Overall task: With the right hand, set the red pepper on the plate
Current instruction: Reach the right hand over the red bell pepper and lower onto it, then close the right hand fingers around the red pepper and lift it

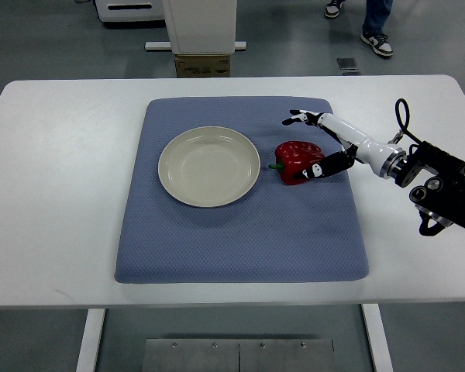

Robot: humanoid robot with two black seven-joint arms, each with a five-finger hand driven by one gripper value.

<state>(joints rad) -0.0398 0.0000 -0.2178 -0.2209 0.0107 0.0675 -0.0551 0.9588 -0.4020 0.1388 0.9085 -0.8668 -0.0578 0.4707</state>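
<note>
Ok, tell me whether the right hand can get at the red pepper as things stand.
Probably yes: the right hand is already at the red pepper, thumb against its near side, fingers spread above it, and nothing on the blue mat lies between them.

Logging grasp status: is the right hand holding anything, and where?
Not clearly. The right hand flanks the glossy red bell pepper, thumb at its right side; pepper rests on the mat.

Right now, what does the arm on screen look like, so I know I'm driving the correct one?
The right hand has glossy white shells with black fingertips. Behind it sits a silver metal wrist ring, then a black, blocky forearm with a black cable loop arching over the wrist. No markings are legible.
</note>
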